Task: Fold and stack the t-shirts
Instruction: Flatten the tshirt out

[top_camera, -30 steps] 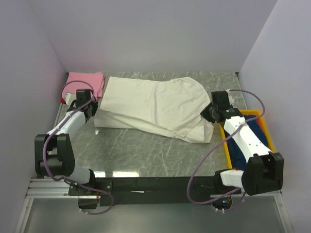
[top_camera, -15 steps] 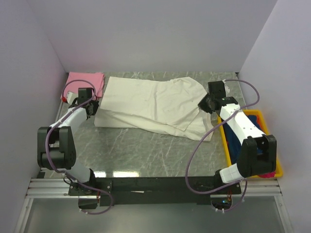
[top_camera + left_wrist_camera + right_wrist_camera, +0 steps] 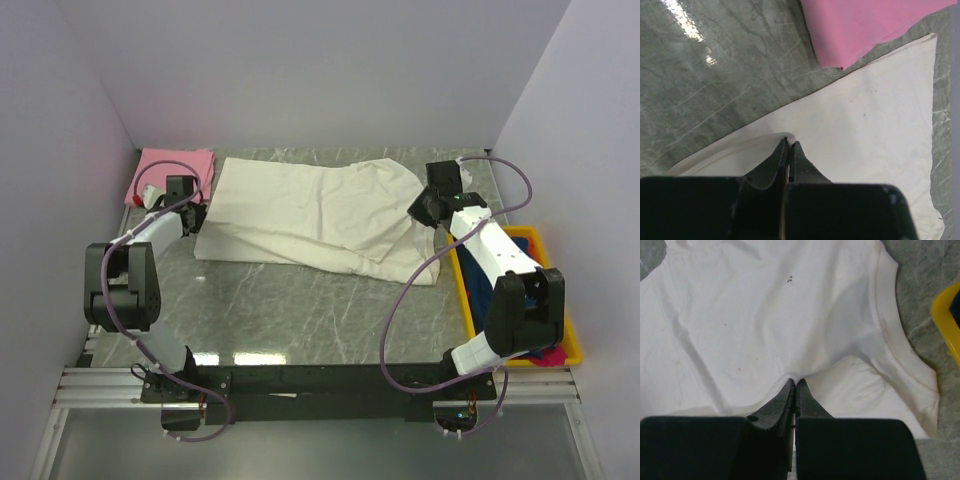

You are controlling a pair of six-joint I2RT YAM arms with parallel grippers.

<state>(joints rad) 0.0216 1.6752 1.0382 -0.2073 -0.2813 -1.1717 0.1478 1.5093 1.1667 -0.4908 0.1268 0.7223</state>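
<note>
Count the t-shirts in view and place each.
4: cream one spread mid-table, pink one folded far-left, dark blue and magenta in the yellow bin; more may hide there.

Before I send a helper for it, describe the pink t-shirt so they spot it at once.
Find the far left corner of the marble table. Beside the spread cream-white t-shirt lies the pink t-shirt, uniquely pale pink and folded small.

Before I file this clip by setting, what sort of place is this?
Probably a robot lab cell: blank white walls box in a marble-patterned table, with arms bolted to a metal rail.
</note>
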